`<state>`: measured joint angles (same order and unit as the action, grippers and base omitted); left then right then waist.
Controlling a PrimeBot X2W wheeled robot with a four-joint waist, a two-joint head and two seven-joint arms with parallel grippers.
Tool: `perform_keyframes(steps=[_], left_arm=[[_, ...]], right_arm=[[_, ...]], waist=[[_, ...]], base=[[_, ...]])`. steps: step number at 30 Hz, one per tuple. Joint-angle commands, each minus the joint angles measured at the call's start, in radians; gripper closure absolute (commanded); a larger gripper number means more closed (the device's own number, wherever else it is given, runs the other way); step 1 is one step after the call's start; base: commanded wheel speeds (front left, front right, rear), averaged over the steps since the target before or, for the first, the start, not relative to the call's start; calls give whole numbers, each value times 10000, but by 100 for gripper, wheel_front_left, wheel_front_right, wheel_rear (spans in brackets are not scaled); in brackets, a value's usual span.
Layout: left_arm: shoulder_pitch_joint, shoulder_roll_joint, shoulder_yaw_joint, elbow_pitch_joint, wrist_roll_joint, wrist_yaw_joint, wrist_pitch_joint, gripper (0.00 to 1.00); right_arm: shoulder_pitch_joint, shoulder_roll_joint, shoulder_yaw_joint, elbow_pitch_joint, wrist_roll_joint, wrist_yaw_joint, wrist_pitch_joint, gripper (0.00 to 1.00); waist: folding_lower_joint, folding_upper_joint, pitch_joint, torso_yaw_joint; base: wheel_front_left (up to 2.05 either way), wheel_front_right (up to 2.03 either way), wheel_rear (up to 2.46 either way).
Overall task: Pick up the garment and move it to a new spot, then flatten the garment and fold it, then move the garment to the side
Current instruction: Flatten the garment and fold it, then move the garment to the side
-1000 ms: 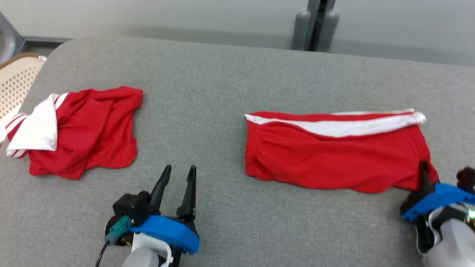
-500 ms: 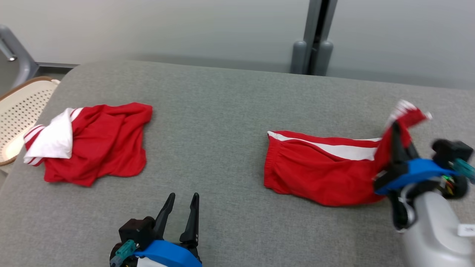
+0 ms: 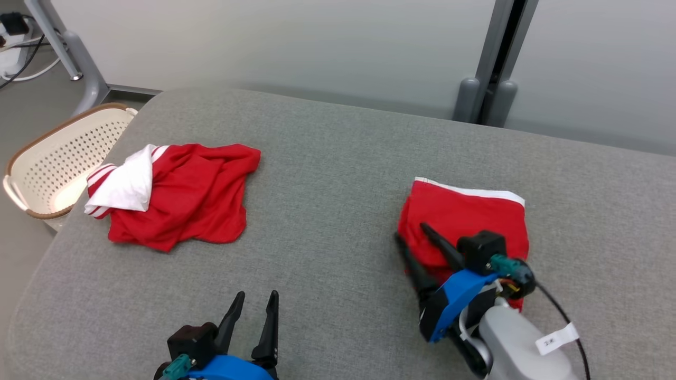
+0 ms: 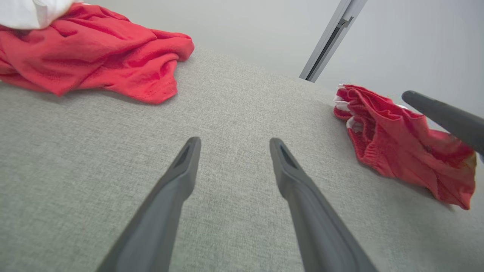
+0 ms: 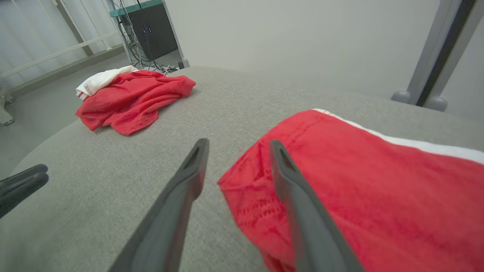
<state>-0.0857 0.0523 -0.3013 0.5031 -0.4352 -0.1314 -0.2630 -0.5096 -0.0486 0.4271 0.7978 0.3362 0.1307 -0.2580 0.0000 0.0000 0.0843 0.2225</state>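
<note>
Grey upholstery covers the broad table [image 3: 327, 158], with a perforated cream laundry basket [image 3: 53, 158] standing on the floor off its left edge. A crumpled red-and-white garment [image 3: 179, 216] lies near that left edge. The folded red shorts [image 3: 465, 216] sit toward the right, well apart from it, nearly square with the white stripe running left to right along their far side. The right gripper [image 3: 412, 233] hovers at the fold's near-left corner, its two dark fingers spread and pinching nothing. The left gripper [image 3: 257, 296], also spread wide and empty, waits by the front edge, well apart from both garments. The shorts lie just ahead and to the right of the right gripper, so that arm looks the nearer one to carry them aside. From the right wrist, the corner of cloth lies between the fingers, one over bare upholstery and one over red fabric; from the head, the gripper hides this. From the left wrist, low on the table, the fold's stacked layers and gathered waistband are visible.
</note>
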Motion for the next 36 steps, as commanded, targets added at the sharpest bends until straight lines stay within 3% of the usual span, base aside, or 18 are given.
perform_keyframes(steps=[1, 5, 13, 21, 29, 36], left_arm=[[61, 29, 148, -4, 94, 24, -28, 0], [182, 78, 492, -9, 374, 24, -26, 0], [227, 106, 1324, -408, 1763, 68, -26, 0], [688, 46, 1510, -840, 3031, 153, -26, 0], [1157, -2, 1321, -945, 3224, 175, -26, 0], [808, -18, 1075, -1002, 3133, 158, -26, 0]], right_arm=[[244, -42, 293, -54, 219, 0, -61, 0], [388, -47, 283, -443, 311, -1, -78, 0], [1731, -37, -2508, -2240, -1117, 0, -74, 0], [3256, -31, -4236, -2552, -1666, 0, -75, 0], [3941, -30, -4187, -2098, -1294, 0, -76, 0], [3401, -31, -3998, -1898, -1175, 0, -75, 0]], waist=[[0, 0, -51, -107], [0, 0, -177, -510], [0, 0, -473, -1396], [0, 0, -722, -1863], [0, 0, -690, -2080], [0, 0, -389, -1921]], base=[[0, 0, 0], [0, 0, 0], [0, 0, 0], [0, 0, 0], [0, 0, 0], [0, 0, 0]])
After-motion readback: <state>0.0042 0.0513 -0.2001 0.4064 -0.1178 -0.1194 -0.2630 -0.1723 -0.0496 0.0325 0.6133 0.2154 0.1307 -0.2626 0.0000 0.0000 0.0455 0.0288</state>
